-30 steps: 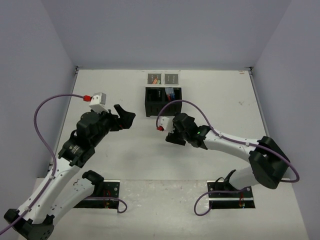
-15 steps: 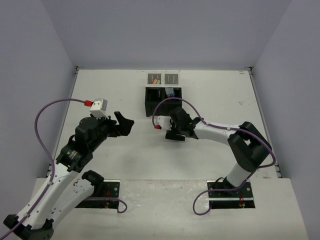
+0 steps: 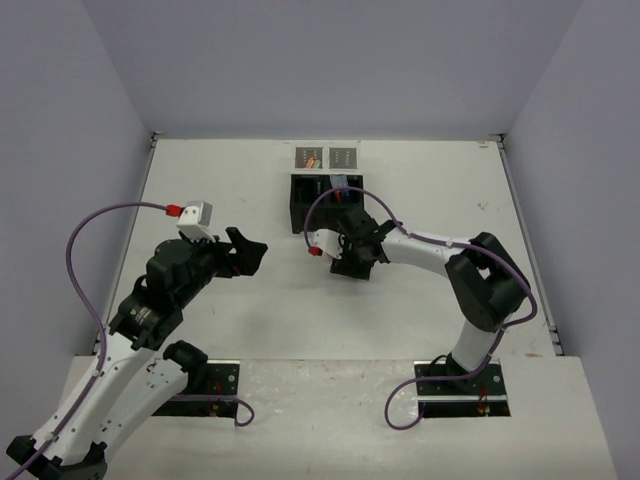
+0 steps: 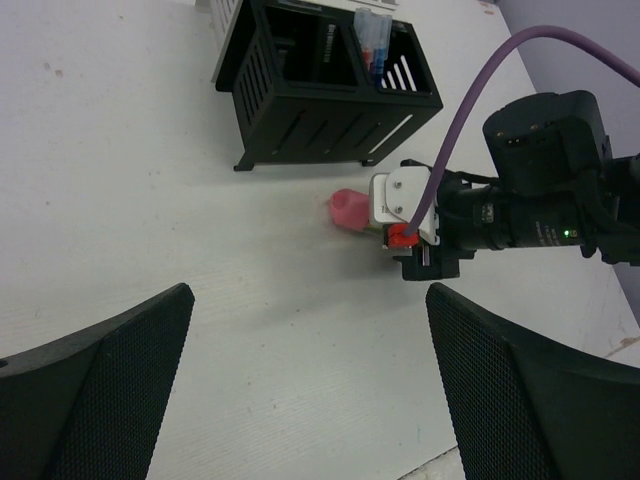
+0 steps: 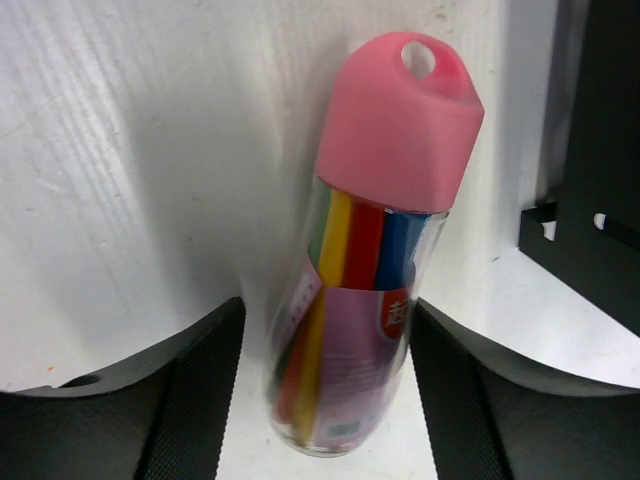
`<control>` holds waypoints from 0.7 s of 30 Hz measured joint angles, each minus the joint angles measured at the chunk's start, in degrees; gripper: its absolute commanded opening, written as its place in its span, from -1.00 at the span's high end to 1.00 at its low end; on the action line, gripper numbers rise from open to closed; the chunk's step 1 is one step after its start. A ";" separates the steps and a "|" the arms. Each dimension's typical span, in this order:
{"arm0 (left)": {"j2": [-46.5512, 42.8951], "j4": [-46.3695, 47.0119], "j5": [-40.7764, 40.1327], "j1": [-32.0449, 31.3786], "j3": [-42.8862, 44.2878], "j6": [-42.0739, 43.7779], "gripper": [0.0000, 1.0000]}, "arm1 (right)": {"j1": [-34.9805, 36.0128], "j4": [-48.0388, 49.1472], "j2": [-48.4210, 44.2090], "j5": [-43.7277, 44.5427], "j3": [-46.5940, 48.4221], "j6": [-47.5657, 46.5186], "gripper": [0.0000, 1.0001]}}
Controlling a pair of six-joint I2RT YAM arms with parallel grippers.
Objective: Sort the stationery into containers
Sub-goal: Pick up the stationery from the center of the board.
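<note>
Just in front of the black box (image 4: 310,125), on its near side, the right gripper (image 5: 325,320) straddles a clear tube (image 5: 350,300) that lies flat on the table (image 3: 450,180). One dark finger (image 5: 190,400) stands on each side of the tube's body. The finger on the box side looks to be touching it, while a thin strip of table seems to show along the other, so I cannot tell whether the jaws are clamped on it. The tube holds coloured sticks in yellow, red, blue and green. Its pink cap (image 4: 348,208) sticks out past the fingertips, close to the box's front wall.

Well to the left of the box and nearer the arm bases, the left gripper (image 4: 308,300) hangs above the table, its jaws spread wide with nothing between them.

Inside the box, the right compartment holds a clear packet (image 4: 372,45) with blue and red items standing upright. The left compartment is too dark to read.

Just behind the box's far wall, two light-grey trays lie side by side. The left tray (image 3: 303,153) carries a small orange piece (image 3: 312,160), and the right tray (image 3: 343,157) shows its dotted bottom.
</note>
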 measured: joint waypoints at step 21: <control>0.52 5.71 4.66 0.00 -5.71 -3.08 -1.00 | 4.87 0.78 -10.76 -15.83 -9.36 17.72 1.00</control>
